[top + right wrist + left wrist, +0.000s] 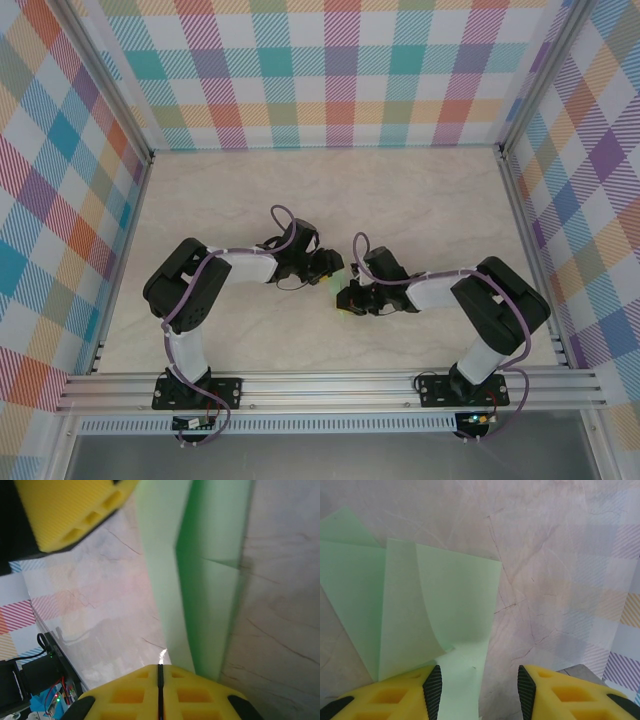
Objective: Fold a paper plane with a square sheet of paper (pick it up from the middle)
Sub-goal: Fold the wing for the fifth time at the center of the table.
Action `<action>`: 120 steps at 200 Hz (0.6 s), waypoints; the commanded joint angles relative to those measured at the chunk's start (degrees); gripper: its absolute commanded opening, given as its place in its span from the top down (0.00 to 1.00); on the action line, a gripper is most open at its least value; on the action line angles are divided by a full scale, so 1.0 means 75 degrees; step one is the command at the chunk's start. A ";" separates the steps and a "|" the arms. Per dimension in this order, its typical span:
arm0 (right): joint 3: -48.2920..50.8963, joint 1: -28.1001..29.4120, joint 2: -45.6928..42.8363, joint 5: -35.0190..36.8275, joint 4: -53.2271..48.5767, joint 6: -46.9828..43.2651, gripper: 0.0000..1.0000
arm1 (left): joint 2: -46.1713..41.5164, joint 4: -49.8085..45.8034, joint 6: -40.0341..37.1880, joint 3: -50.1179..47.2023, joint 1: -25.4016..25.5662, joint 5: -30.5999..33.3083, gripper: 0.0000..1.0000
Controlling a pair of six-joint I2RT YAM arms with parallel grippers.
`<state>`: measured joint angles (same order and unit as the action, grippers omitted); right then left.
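Green creased paper [460, 595] lies beneath the half-open left gripper [479, 676], just ahead of the closed right gripper [160, 671].

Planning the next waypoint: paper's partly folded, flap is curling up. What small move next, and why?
Probably close the left gripper on the strip of the square sheet of paper lying between its open jaws: the folded flap curls up uncreased, and the right gripper is shut at the opposite side.
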<state>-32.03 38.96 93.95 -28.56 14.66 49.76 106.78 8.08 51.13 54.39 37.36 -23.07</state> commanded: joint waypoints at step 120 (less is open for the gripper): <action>0.0663 -0.0038 -0.0497 -0.0615 -0.0802 -0.0363 0.93 | 0.0409 -0.0779 -0.0079 -0.0001 0.0143 0.0119 0.53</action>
<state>-28.05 38.61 91.66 -29.65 16.49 49.74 106.89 7.57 51.13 54.70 37.39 -23.05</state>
